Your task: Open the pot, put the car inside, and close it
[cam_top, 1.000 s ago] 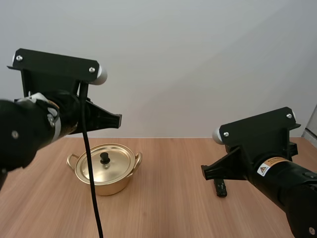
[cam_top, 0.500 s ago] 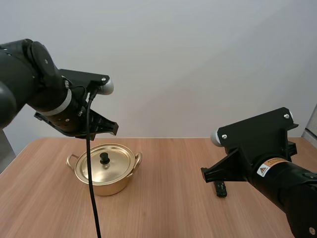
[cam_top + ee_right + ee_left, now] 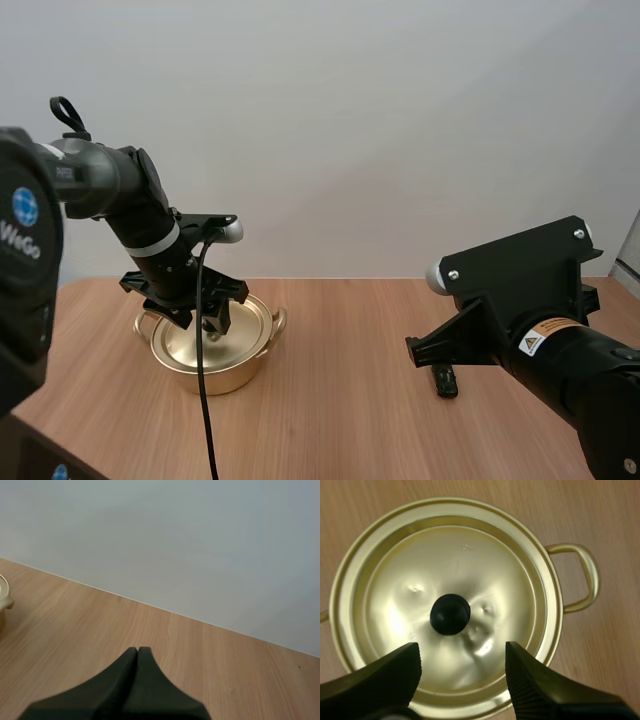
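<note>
A gold pot (image 3: pixel 238 367) stands on the wooden table at the left, its lid (image 3: pixel 250 322) on. My left gripper (image 3: pixel 206 318) hangs just over the lid, open. From the left wrist the lid (image 3: pixel 455 560) lies directly below, and its black knob (image 3: pixel 450 614) sits just beyond the gap between the two spread fingers (image 3: pixel 520 670) of my left gripper (image 3: pixel 462 652). A small black car (image 3: pixel 445 380) rests on the table under my right arm (image 3: pixel 520 310). My right gripper (image 3: pixel 137 651) is shut on nothing, above bare wood.
The pot has a loop handle (image 3: pixel 582 580) on each side. Bare tabletop (image 3: pixel 340 400) stretches between the pot and the car. A pale wall rises behind the table's far edge (image 3: pixel 175 614). The pot's handle (image 3: pixel 4 600) shows off to the side of my right gripper.
My left arm swung forward and down from near the camera to just over the pot's lid, and its gripper opened. The right arm, pot and car stayed put.
</note>
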### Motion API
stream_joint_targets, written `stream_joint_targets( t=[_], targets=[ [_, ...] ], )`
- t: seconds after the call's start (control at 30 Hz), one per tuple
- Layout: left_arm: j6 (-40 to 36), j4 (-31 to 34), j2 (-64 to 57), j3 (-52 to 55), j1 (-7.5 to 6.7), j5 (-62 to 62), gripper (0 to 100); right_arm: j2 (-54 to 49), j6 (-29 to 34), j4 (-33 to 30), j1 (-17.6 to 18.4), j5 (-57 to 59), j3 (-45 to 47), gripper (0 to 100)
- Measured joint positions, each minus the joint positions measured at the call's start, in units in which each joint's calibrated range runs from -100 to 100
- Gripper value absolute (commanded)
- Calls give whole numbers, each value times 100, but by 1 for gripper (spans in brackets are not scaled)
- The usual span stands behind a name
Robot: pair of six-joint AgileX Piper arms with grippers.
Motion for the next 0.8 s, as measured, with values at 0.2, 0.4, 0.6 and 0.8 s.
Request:
stream_joint_targets(
  t=[0.2,0.4,0.6,0.8],
  targets=[
    [149,-287,304,-151,0,-396,84,0,0,0,0,19,0,0],
    [149,-229,304,-341,0,-495,84,0,-62,15,-21,73,0,0],
    [149,-63,304,-341,0,-514,84,0,-62,15,-48,73,0,0],
    [121,155,304,-341,0,-632,84,0,-62,15,-64,73,0,0]
  ],
)
